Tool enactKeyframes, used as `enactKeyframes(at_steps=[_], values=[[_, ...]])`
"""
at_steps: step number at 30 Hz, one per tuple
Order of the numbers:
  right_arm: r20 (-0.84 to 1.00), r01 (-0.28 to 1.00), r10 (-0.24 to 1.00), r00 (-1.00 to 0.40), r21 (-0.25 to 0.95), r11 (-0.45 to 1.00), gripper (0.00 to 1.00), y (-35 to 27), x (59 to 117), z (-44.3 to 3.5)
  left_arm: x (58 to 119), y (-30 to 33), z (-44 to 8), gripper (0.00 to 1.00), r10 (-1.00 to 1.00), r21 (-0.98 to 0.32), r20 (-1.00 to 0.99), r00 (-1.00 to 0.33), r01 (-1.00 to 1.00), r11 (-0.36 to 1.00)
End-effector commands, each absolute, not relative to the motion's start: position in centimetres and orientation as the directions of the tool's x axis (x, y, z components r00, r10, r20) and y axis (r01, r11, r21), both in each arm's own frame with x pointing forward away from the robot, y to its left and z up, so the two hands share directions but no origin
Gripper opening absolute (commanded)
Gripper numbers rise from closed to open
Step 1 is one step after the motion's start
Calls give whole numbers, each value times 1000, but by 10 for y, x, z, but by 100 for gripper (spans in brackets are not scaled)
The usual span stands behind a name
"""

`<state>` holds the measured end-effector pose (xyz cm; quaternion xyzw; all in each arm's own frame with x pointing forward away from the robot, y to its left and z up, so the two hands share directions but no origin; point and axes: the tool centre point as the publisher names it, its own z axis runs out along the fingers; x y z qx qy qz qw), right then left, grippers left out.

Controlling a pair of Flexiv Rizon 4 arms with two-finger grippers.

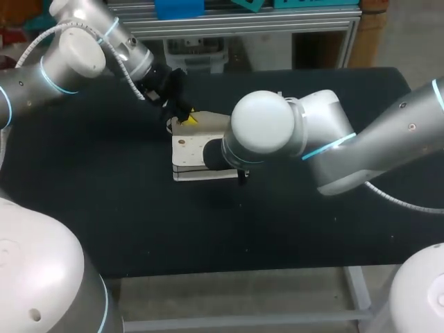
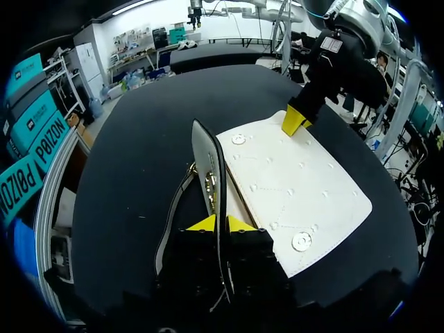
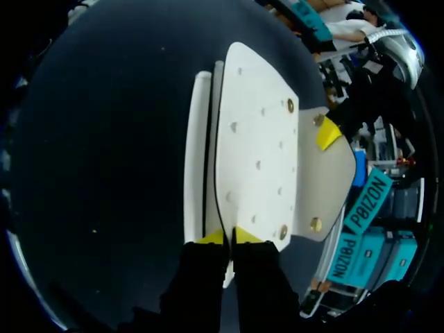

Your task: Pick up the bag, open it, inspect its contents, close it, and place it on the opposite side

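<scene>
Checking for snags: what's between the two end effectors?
Only the bag: its white studded panel spans from the left end effector to the right end effector, with nothing on it. Clearest in the left wrist view.

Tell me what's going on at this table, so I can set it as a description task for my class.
Both arms are working on a white bag lying on the black table. The left gripper is shut on the flap, holding it up off the body. The right gripper pinches the bag's opposite edge. The bag looks partly opened, but its contents are not visible.
</scene>
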<state>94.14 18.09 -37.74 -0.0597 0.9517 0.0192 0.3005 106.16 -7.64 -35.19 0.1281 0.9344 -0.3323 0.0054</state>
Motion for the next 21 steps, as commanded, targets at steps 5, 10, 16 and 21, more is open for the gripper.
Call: enactKeyframes(at_steps=[5,10,16,21], values=[[-599,-123,-112,-793,-23,992,100,182,936,-356,1051,-69,-331,0,186,-630,-146,-972,236,740],[-624,-140,-124,-772,-24,990,100,184,925,-330,1056,-65,-317,0,131,-644,-164,-978,206,737],[-665,-174,-144,-733,-21,984,100,182,914,-294,1057,-63,-297,0,50,-656,-182,-982,160,738],[-702,-180,-158,-694,-43,983,100,179,916,-278,1053,-61,-278,0,20,-667,-192,-981,145,731]])
